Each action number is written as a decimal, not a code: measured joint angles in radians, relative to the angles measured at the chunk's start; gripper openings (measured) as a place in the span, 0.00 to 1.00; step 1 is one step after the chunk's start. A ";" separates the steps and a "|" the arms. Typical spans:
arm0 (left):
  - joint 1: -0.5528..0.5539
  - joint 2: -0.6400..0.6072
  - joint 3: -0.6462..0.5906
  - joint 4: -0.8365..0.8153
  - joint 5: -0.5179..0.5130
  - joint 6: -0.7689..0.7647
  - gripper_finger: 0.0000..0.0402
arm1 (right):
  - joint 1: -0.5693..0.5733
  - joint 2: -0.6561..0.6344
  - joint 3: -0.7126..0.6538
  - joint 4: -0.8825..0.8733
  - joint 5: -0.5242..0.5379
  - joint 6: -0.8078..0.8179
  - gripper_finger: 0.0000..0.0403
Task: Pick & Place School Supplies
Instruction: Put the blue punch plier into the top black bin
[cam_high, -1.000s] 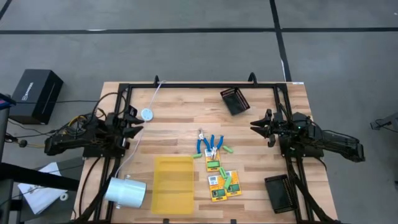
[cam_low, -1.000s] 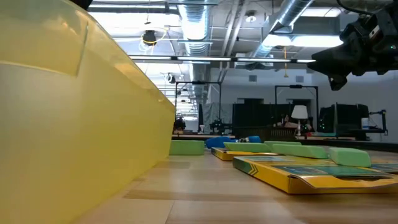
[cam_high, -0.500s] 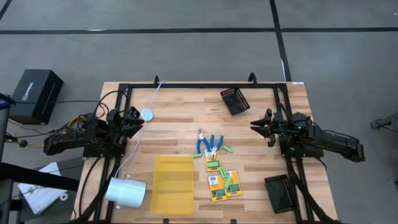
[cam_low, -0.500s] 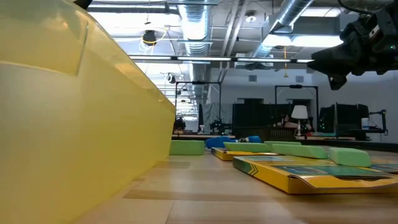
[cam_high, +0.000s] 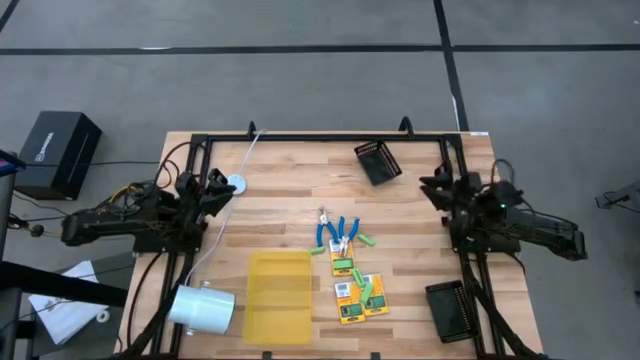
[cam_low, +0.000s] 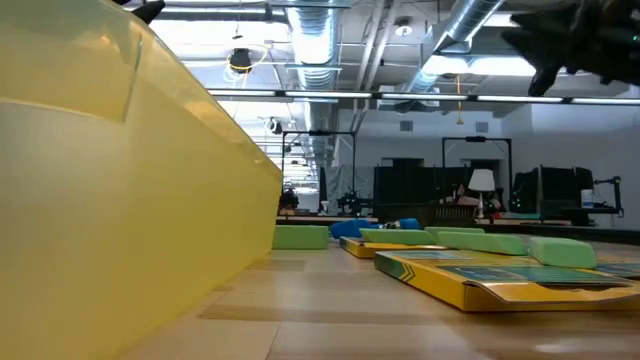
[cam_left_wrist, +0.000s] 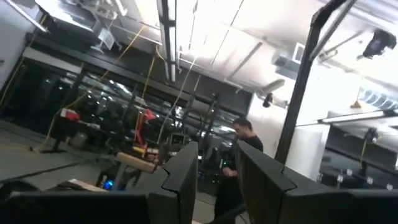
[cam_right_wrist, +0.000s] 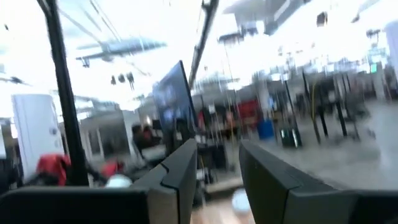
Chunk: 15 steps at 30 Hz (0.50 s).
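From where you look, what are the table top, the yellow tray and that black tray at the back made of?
Table top: pale wood planks, going by visible grain and seams.
Yellow tray: likely translucent plastic, since light glows through its wall in the low view.
Black tray: looks like metal mesh; its fine ribbed pattern suggests so.

Colours on the pale wood table (cam_high: 280, 210)

Blue-handled pliers (cam_high: 337, 230), bright green sticks (cam_high: 366, 241), yellow-and-green boxes (cam_high: 349, 303), a translucent yellow tray (cam_high: 278, 297), two black mesh trays (cam_high: 378, 162), a white cup (cam_high: 202, 307), dark arms.

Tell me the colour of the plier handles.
Blue; the pliers show best in the high view.
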 joint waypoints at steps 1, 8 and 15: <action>0.000 0.009 0.000 0.008 -0.008 -0.016 0.26 | 0.000 0.000 0.000 0.039 0.000 0.000 0.28; 0.000 0.087 0.000 0.027 -0.144 -0.143 0.26 | 0.000 0.000 0.001 0.245 0.006 0.074 0.28; 0.000 0.179 0.000 0.058 -0.213 -0.192 0.26 | 0.000 0.000 0.001 0.333 0.014 0.194 0.28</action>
